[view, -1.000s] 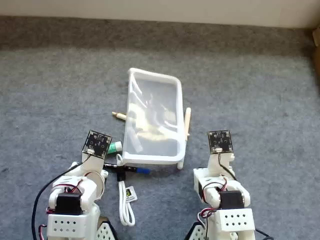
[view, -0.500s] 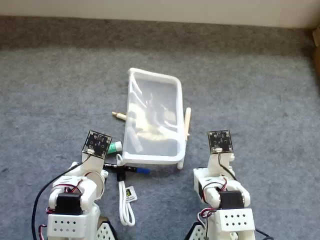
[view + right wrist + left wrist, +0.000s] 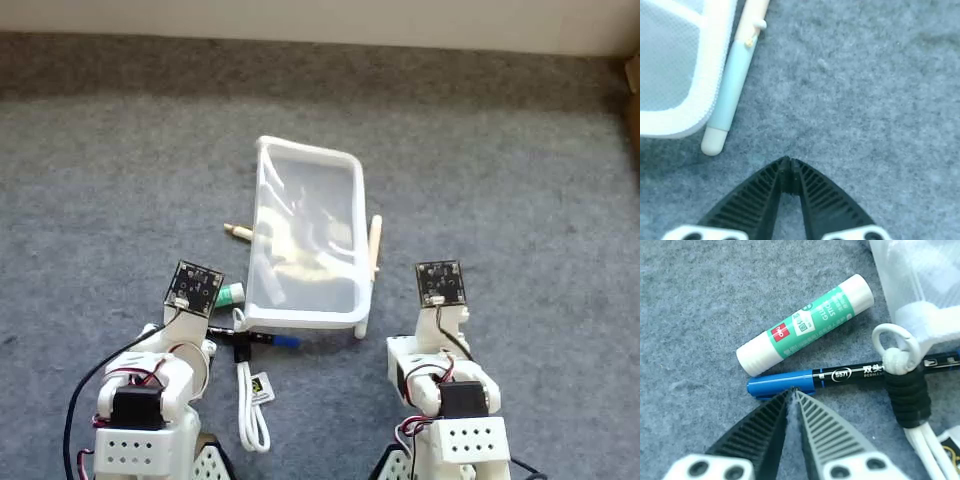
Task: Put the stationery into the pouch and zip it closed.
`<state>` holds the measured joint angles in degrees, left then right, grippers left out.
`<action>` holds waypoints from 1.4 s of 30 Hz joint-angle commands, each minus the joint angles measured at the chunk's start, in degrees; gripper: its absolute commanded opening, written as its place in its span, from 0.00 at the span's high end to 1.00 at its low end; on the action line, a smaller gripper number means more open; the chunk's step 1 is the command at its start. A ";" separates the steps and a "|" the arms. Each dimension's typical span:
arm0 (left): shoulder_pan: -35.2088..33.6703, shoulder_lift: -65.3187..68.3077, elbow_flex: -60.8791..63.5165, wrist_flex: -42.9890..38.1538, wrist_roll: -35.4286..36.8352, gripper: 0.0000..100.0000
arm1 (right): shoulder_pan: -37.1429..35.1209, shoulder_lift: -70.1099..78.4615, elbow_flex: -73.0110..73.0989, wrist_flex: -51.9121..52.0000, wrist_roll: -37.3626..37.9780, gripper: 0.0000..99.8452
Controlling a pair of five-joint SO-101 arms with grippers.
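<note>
Left wrist view: left gripper (image 3: 792, 392) pinched shut, tips at the blue marker (image 3: 840, 376), near the pouch (image 3: 935, 322). Right gripper (image 3: 787, 167) is shut too. Danger: the cable (image 3: 907, 390) crossing that blue marker could snag a lift.

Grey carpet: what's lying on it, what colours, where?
Translucent white mesh pouch: one, white, middle of the grey carpet.
Glue stick: one, white and green, by the pouch's near-left corner.
Marker pen: one, black with blue cap, beside the glue stick.
Cord with black wrap: one, white, crossing the marker pen.
Slim pen: one, cream and blue, along the pouch's right edge.
Thin stick: one, cream, at the pouch's left edge.
Left gripper: one, black, shut, at the marker's cap.
Right gripper: one, black, shut, near the slim pen.
</note>
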<state>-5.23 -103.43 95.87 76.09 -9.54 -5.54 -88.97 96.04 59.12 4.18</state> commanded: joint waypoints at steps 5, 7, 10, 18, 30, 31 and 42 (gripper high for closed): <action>-0.22 -0.48 1.36 0.35 0.18 0.99 | -0.40 -0.75 4.18 -1.27 -0.18 1.00; -0.22 -0.48 1.36 0.35 0.18 0.99 | -0.40 -0.75 4.18 -1.27 -0.18 1.00; -0.22 -0.48 1.36 0.35 0.18 0.99 | -0.40 -0.75 4.18 -1.27 -0.18 1.00; -0.04 -0.48 1.36 0.35 0.18 0.99 | -0.40 -0.75 4.18 -1.27 -0.18 1.00; -1.27 -0.57 -0.84 0.62 0.18 0.99 | -0.48 -0.75 4.26 -1.71 -0.18 1.00; -2.24 -0.57 -1.45 0.70 0.18 0.99 | -0.48 -0.75 4.26 -1.71 -0.18 1.00; -18.33 -0.57 -3.30 -0.18 0.09 0.99 | -0.48 -0.75 4.26 -1.71 -0.18 1.00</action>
<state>-18.86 -103.52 95.60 76.44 -9.54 -5.54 -88.97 96.04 58.86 4.18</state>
